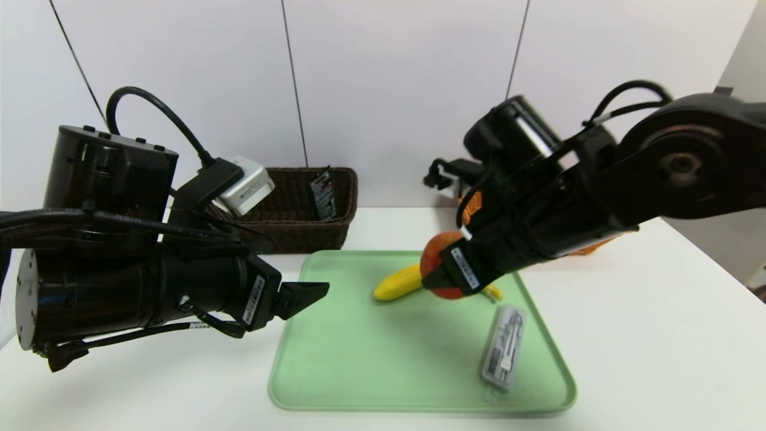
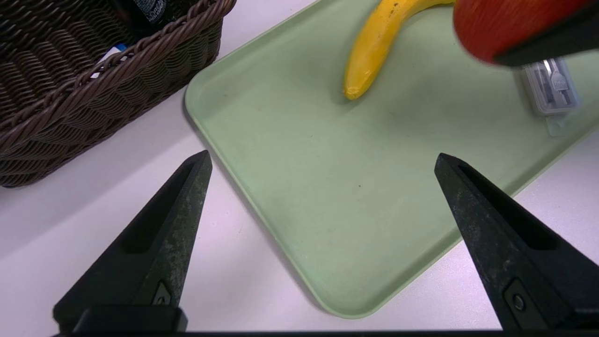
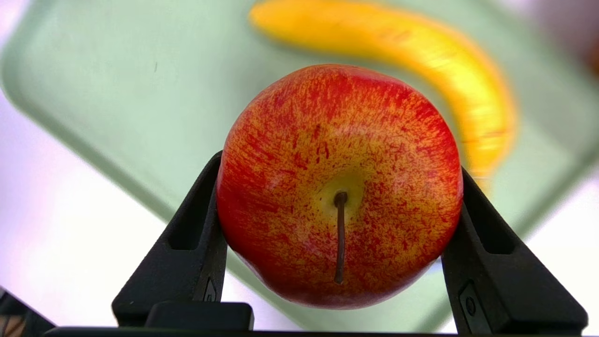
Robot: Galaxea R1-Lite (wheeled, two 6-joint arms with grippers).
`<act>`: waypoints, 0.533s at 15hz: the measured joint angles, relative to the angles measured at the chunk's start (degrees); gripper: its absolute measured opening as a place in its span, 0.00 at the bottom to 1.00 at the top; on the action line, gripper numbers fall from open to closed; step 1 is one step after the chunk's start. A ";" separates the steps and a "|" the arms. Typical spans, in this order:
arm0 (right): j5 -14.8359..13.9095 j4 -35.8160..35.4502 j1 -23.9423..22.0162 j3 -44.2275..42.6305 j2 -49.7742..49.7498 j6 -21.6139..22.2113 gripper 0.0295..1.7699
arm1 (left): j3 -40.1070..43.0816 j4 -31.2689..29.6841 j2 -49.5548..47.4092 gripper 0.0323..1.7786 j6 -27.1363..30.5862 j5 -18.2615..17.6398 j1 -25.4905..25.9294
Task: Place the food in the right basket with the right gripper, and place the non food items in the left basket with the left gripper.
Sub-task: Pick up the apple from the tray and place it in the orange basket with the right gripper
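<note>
The right gripper [image 3: 340, 187] has its fingers pressed on opposite sides of the apple [image 3: 341, 140], holding it above the tray [image 1: 383, 359]. The apple is round and glossy, red streaked with yellow, its thin brown stem facing the wrist camera. Beneath the right gripper, the banana [image 1: 398, 284] lies on the tray, smooth, curved and yellow.

On the tray too, nearer the robot than the right gripper, is the case [image 1: 504, 347], flat, clear and oblong, with utensils showing through. The orange basket [image 1: 473, 205], woven, stands beyond the right gripper, mostly hidden behind its arm.

The left gripper [image 2: 323, 157] hangs over the tray's left side, fingers spread wide with nothing between them. Beyond it stands the dark basket [image 1: 311, 237], of braided brown wicker with a thick twisted rim. Inside are the tube [image 1: 324, 196], black with a printed label, leaning upright, and a white thing with a blue end [image 2: 110, 55], partly hidden by the rim.

Below both grippers, the tray is pale green with rounded corners and a low lip, resting on a smooth white table [image 1: 646, 335]. Behind everything rises a white panelled wall [image 1: 395, 90] with thin dark seams.
</note>
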 joint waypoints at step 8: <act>-6.36 -5.42 -15.87 -6.10 -5.66 -0.20 0.68 | -0.20 -0.24 0.05 0.95 0.07 -0.02 -0.32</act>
